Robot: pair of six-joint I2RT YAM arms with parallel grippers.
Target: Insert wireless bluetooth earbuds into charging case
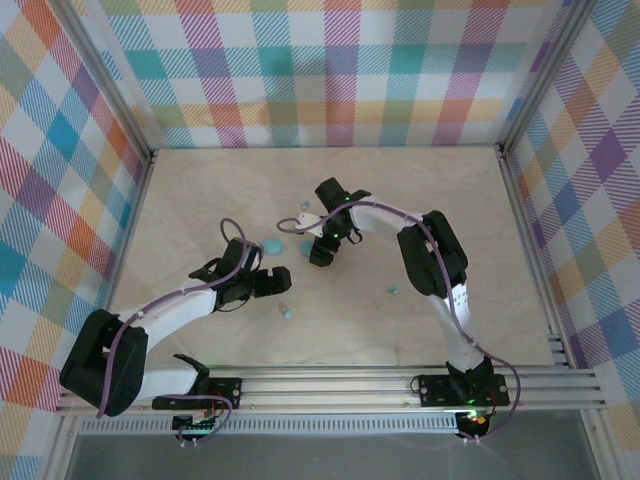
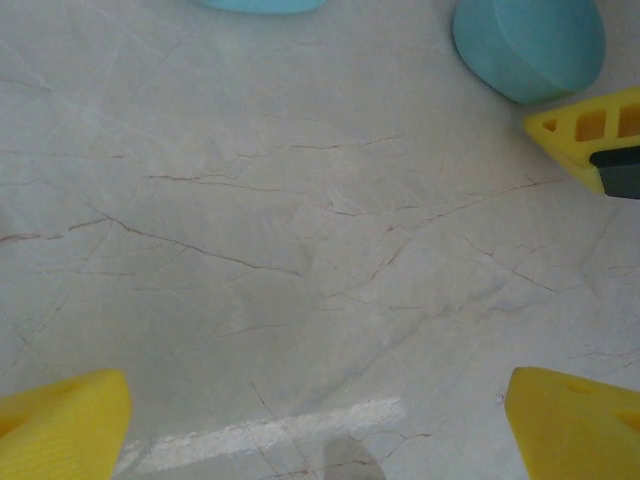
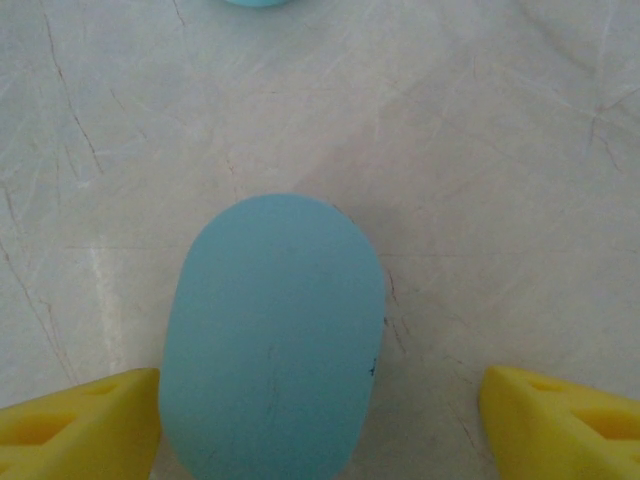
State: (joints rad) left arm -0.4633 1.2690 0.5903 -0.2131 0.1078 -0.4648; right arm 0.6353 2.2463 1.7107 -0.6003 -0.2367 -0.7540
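Note:
The charging case (image 3: 272, 335), a smooth light blue oval, lies flat on the table between the fingers of my right gripper (image 3: 320, 420), closer to the left finger (image 3: 80, 420). That gripper is open and hovers over the case in the top view (image 1: 320, 252). The case also appears in the left wrist view (image 2: 528, 45), beside a yellow right finger (image 2: 590, 135). Tiny pale blue earbuds lie scattered on the table (image 1: 287, 312), (image 1: 392, 290), (image 1: 305, 207). My left gripper (image 1: 275, 283) is open over bare table (image 2: 315, 420), with nothing between its fingers.
A round light blue disc (image 1: 272, 243) lies left of the right gripper, and its edge peeks in at the top of the left wrist view (image 2: 262, 5). Plaid walls and metal rails (image 1: 140, 200) enclose the marble table. The two grippers stand close together.

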